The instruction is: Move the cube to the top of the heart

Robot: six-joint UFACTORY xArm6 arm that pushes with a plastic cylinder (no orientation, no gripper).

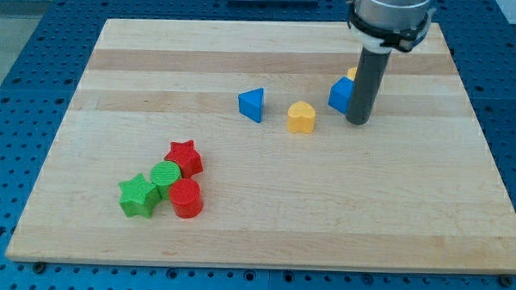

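Note:
The blue cube [340,94] sits at the view's upper right, partly hidden behind my rod. The yellow heart [301,117] lies just to the cube's lower left, a small gap apart. My tip [357,122] rests on the board right beside the cube's lower right side and to the right of the heart. A yellow block [352,73] peeks out behind the cube and rod; its shape cannot be made out.
A blue triangular block [252,104] lies left of the heart. At the lower left is a cluster: red star [185,157], green round block [166,174], green star [138,195], red cylinder [186,198]. The wooden board [264,223] has edges all around.

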